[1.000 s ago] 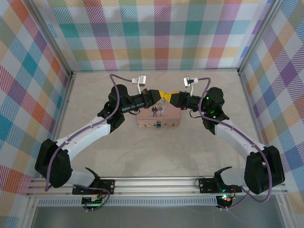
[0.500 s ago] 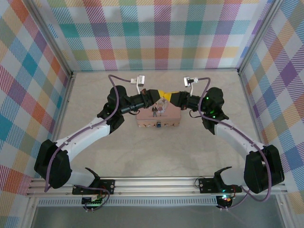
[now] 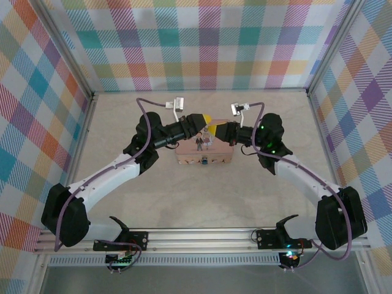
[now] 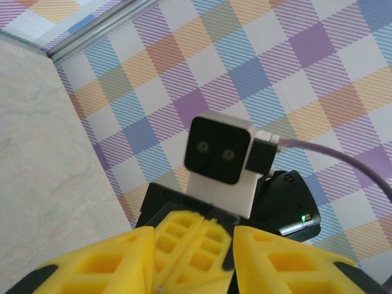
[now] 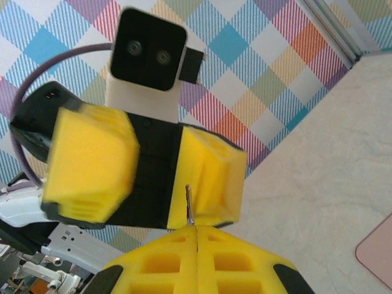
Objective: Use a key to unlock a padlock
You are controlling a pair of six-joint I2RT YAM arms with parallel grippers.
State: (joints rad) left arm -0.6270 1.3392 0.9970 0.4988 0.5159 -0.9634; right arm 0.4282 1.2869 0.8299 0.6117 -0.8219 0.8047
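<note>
Above the back of the pink tin [image 3: 190, 153] my two grippers meet tip to tip. My right gripper [image 5: 196, 228] is shut on the key [image 5: 190, 205], a thin metal sliver sticking out from between its yellow pads. My left gripper [image 4: 195, 239] is open, its two fingers [image 4: 92, 263] standing either side of the right gripper's closed tips. In the top view the left gripper [image 3: 203, 120] and right gripper [image 3: 215, 128] nearly touch. The padlock [image 3: 204, 162], small and blue, hangs at the tin's front face, below and in front of both grippers.
The tin rests mid-table on the beige surface, and a corner of it [image 5: 376, 251] shows in the right wrist view. Checkered walls close in the back and both sides. Bare table lies between the tin and the arm bases.
My left gripper has opened off the key while my right gripper closed on it. Both grippers have stayed about where they were over the tin.
</note>
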